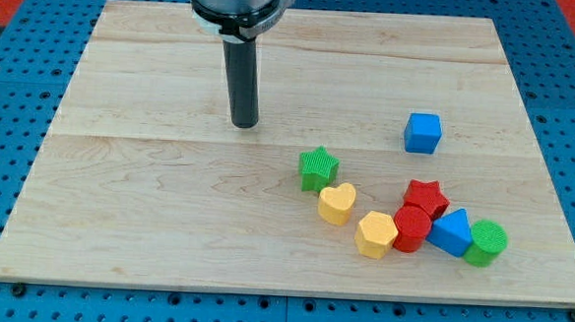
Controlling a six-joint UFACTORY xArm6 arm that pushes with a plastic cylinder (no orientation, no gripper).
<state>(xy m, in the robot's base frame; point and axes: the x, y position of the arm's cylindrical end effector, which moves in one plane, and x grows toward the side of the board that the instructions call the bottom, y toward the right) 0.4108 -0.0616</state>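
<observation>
Pale wooden board (166, 224) on blue pegboard (15, 88), red strips behind.

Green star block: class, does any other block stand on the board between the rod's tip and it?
No. My tip stands up and to the view's left of the green star block, with only bare board between. The yellow heart block lies beyond the star.

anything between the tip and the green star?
Nothing: in the camera view only bare wooden board lies between my tip and the green star.

Two green blocks (319, 168), two yellow (338, 203), two red (426, 198), two blue (423, 133).
</observation>
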